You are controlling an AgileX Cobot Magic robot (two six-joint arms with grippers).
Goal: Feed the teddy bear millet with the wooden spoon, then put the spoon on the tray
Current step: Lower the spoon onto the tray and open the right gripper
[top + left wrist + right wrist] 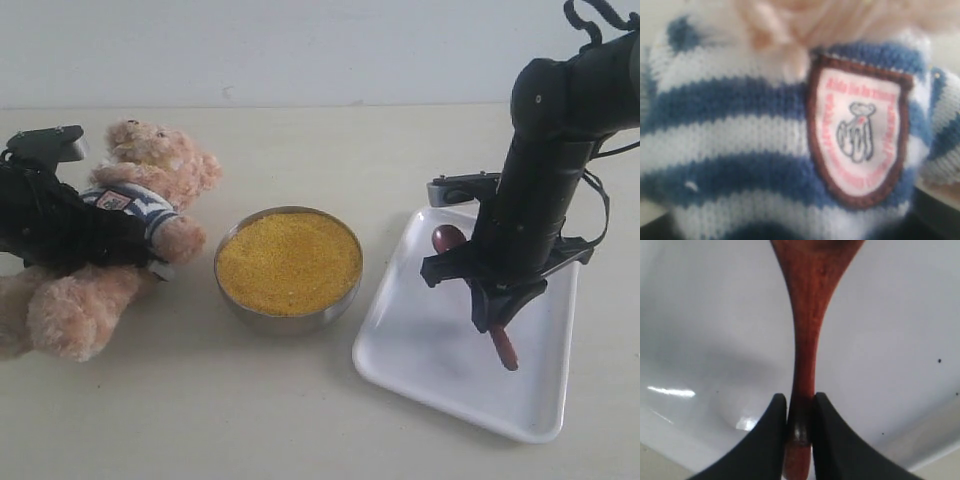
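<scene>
The teddy bear [160,165] is clasped about its striped torso by the left gripper [135,248], with the head raised above the jaws and the legs stretched out below them. So close is the bear [740,125] to the left wrist camera that only its shirt, the chest badge [860,132] and some fur are seen there, and no fingers are shown. The slim handle of the wooden spoon [447,238] is pinched by the right gripper [497,322], whose jaws are drawn narrow upon it. The spoon [807,315] is seen widening ahead of the black fingers [772,440] of that gripper [800,415]. The white tray [430,350] lies directly beneath the right gripper, its glossy floor [715,315] close under the spoon. Whether the spoon touches it cannot be told. The millet [288,262], filling a steel bowl [290,322], is found on the table [300,420] between the two grippers, apart from both.
</scene>
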